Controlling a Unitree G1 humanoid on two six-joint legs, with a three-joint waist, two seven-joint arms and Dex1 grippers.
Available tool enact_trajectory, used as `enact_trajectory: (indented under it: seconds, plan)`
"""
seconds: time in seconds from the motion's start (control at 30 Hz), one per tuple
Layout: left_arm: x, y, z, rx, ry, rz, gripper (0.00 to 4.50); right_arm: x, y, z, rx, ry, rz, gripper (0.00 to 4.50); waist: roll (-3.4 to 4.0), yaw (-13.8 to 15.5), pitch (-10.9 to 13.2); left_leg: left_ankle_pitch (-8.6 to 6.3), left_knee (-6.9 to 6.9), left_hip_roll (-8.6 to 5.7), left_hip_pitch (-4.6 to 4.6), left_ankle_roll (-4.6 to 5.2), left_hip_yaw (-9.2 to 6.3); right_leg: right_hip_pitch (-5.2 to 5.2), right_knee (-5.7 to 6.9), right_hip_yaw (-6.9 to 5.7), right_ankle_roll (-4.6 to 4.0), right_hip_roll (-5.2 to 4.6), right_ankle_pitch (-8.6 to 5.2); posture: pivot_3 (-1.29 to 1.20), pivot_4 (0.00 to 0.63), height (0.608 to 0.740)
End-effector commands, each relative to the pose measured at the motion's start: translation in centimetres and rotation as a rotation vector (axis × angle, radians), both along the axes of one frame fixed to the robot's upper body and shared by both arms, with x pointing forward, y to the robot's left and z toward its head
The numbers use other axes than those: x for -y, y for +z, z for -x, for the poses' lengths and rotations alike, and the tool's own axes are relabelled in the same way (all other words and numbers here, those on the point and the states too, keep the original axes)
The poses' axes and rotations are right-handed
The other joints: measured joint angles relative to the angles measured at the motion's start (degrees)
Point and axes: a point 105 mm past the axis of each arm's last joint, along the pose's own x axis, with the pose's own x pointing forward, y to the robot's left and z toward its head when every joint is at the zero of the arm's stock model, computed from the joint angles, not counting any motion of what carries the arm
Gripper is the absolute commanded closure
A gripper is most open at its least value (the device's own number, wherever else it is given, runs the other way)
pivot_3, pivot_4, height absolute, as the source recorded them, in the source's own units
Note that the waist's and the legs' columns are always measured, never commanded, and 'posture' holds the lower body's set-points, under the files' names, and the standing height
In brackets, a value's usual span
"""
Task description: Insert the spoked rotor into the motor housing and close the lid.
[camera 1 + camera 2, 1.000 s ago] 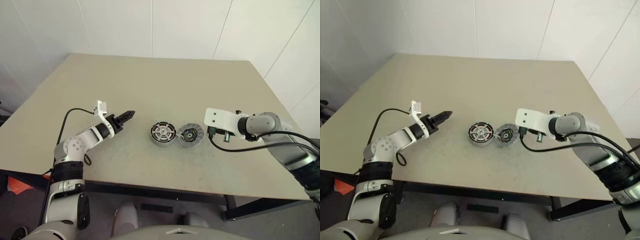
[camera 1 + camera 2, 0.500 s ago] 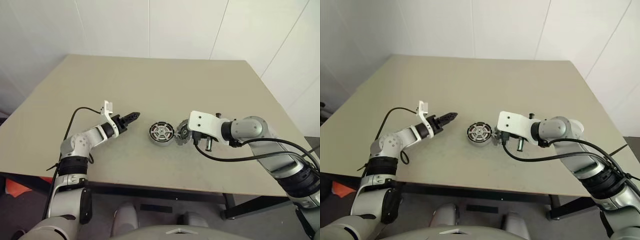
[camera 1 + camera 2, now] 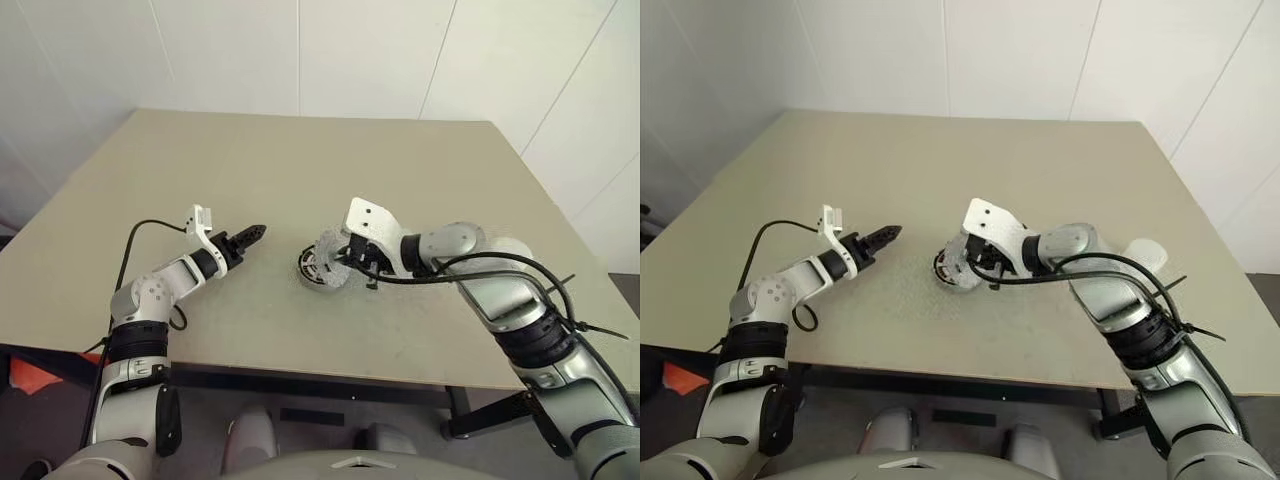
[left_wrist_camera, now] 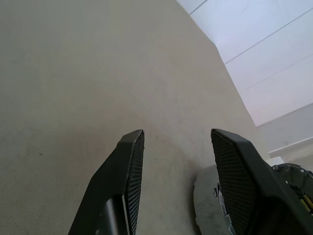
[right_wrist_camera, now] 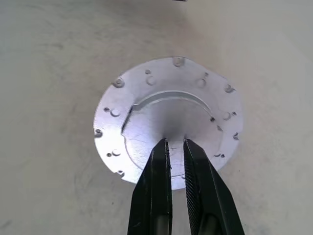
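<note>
The motor housing (image 3: 305,281) lies mid-table, and the spoked rotor (image 3: 312,267) sits inside it, partly covered. My right gripper (image 5: 176,142) is shut on the lid (image 5: 168,105). The lid (image 3: 328,245) is tipped up on edge just over the housing's right side, with its silver back face toward the wrist camera. To the left of the housing, clear of it, my left gripper (image 3: 251,234) points past it just above the table. Its fingers (image 4: 129,161) stand open with nothing between them.
The tan table (image 3: 300,160) reaches back to a white panelled wall, and its front edge (image 3: 330,375) runs close below the parts. Black cables (image 3: 470,270) loop along my right forearm. Bare tabletop lies behind and left of the housing.
My right gripper has swung left with the lid, from beside the housing to over it, and tipped it up. The left gripper has stayed put.
</note>
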Motion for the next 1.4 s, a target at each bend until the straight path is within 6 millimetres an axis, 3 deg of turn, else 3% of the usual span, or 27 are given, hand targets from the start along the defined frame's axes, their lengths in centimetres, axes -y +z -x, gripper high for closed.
enact_trajectory:
  seconds: [0.03,0.37,0.43,0.57,0.67,0.8,1.1,1.4]
  plan:
    - [-0.4,1.4,-0.3,0.060,0.018,-0.003,2.20,-1.2,-0.3,-0.9,0.028,-0.010,-0.010,4.04,0.00,0.00,0.00,0.00,-0.01,0.01,0.00,0.00,0.00,-0.01,0.00,-0.01,0.00,0.01,0.00,0.00,0.000,0.740]
    - [-0.3,1.8,-0.7,0.075,0.013,-0.014,2.20,-1.6,-3.9,-0.9,-0.092,-0.052,-0.043,4.04,-0.04,0.07,-0.02,0.00,-0.02,-0.01,0.00,-0.01,-0.02,0.06,-0.10,-0.04,0.01,-0.01,0.00,0.00,0.000,0.740]
    - [-0.2,1.9,-0.8,0.078,0.009,-0.014,2.20,-1.9,-3.1,-1.1,-0.078,-0.056,-0.101,4.04,-0.04,0.07,-0.02,0.00,-0.03,0.00,0.10,-0.01,-0.02,0.13,-0.08,-0.03,0.01,0.00,0.00,0.00,0.000,0.740]
    - [-0.3,2.0,-0.9,0.080,0.001,-0.027,2.20,-2.6,0.5,-2.5,0.071,-0.094,-0.307,4.04,-0.04,0.04,-0.01,-0.01,-0.05,0.00,0.11,0.00,-0.02,0.09,-0.04,-0.02,0.00,0.00,0.00,0.00,0.000,0.740]
    - [-0.2,2.1,-1.0,0.081,-0.006,-0.033,2.20,-2.8,1.1,-2.2,0.035,-0.049,-0.372,4.04,-0.04,0.09,-0.01,0.02,-0.05,0.00,-0.06,-0.05,-0.01,-0.05,-0.05,-0.02,-0.01,0.00,0.01,0.00,0.000,0.740]
    - [0.1,2.3,-1.2,0.085,-0.025,-0.045,2.20,-3.1,0.8,-1.7,0.075,-0.008,-0.364,3.17,-0.04,0.10,-0.01,0.01,-0.05,0.00,-0.23,-0.03,-0.02,-0.13,-0.15,-0.07,0.00,0.00,0.01,0.00,0.000,0.740]
    - [0.4,2.4,-1.2,0.086,-0.055,-0.073,2.20,-3.5,-1.2,0.3,0.048,0.076,-0.328,0.20,-0.05,0.04,-0.01,0.01,-0.07,0.01,-0.25,-0.02,-0.03,-0.16,-0.16,-0.09,0.00,0.00,0.01,0.00,0.000,0.740]
    - [0.5,2.5,-1.0,0.081,-0.066,-0.082,2.20,-3.1,-2.6,-0.6,0.078,0.012,-0.308,0.20,-0.05,0.05,0.00,0.00,-0.07,0.01,-0.26,-0.02,-0.03,-0.18,-0.16,-0.09,-0.01,0.00,0.01,0.00,0.000,0.740]
